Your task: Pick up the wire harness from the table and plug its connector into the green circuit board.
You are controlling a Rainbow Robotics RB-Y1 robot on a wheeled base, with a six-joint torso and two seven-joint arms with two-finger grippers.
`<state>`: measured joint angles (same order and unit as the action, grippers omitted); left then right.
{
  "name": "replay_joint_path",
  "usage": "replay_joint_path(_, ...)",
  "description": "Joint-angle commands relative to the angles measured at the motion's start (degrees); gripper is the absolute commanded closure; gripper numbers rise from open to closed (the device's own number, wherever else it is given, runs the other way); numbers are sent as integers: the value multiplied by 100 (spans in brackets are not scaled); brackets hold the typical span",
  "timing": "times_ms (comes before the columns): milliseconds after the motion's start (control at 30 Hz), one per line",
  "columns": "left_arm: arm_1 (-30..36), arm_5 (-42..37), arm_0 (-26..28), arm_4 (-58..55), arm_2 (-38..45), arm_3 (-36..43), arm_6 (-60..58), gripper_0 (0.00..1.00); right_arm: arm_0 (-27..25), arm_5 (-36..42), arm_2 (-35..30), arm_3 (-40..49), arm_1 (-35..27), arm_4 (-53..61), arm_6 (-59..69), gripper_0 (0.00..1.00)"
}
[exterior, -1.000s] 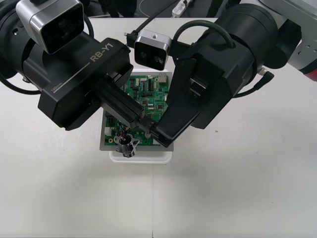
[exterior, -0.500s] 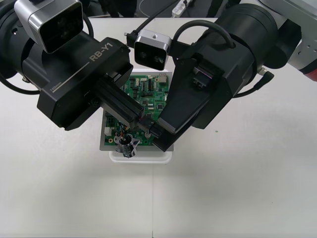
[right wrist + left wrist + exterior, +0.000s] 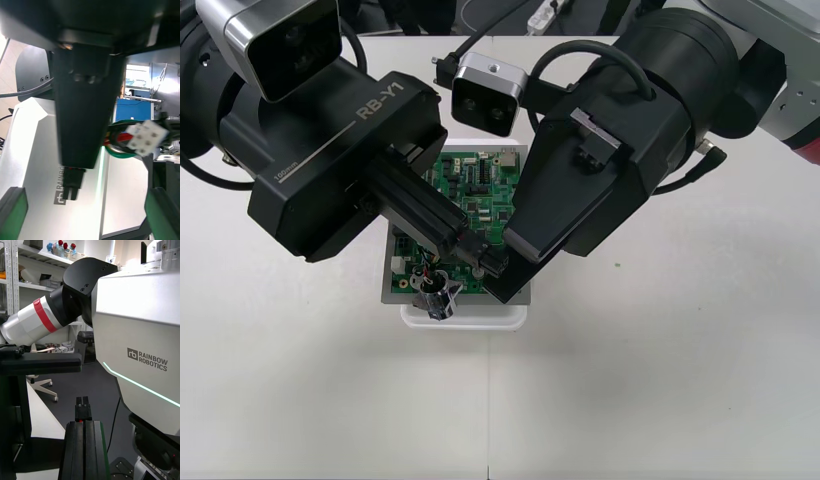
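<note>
Left gripper (image 3: 478, 256) first: it reaches in from the upper left of the front frame and slants down toward the middle, its 2 black fingers (image 3: 75, 453) pressed together. In its wrist picture we see them side by side, clamped on the small black plug (image 3: 83, 409) of the wire harness (image 3: 430, 285). The plug sticks out past their tips, with a speck of red at its root. We place the fingertips over the lower right part of the green circuit board (image 3: 480, 185), just left of the frame's centre. The plug does not sit in the board, because the tips hold it well above.

Below and left of the tips, the thin wires (image 3: 423, 271) curl down to the round metal socket (image 3: 436, 298). It hangs in the air by its wires, over the board's lower edge and the rim of the white base (image 3: 470, 318). Board and base stand on the light table (image 3: 660, 380), in the upper middle of the frame.

Moving right, the right gripper (image 3: 508, 272) comes in from the upper right and points down-left. Its tip is touching or just beside the left fingertips at the board's lower right corner. In its wrist picture we read its 2 fingers at the 2 bottom corners, far apart, so it stands spread wide.
</note>
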<state>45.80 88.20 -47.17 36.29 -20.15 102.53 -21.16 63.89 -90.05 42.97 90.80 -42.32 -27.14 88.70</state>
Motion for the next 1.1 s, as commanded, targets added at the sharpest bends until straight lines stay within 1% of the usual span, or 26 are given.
replay_joint_path(33, 210, 180, -266, -175, -50, 21, -222, 100, 291, 5, 45, -27, 101, -72, -116, 5)
replay_joint_path(67, 254, 180, -266, -192, -50, 12, -222, 100, 291, 5, 45, -27, 93, -72, -143, 5)
replay_joint_path(167, 342, 180, -266, -254, -50, -14, -205, 100, 291, 5, 45, -27, 93, -99, -178, 0)
replay_joint_path(467, 580, 180, -222, -456, -50, -269, -126, 100, 291, 5, 45, -19, 93, -64, -274, 0)
replay_joint_path(867, 1028, 180, 244, -746, 11, -269, -3, 100, 300, 5, 1, -71, 66, -46, -283, 0)
replay_joint_path(1100, 1151, 180, 692, -808, 319, -260, 24, 100, 291, 5, -78, -247, -39, -116, -398, 0)
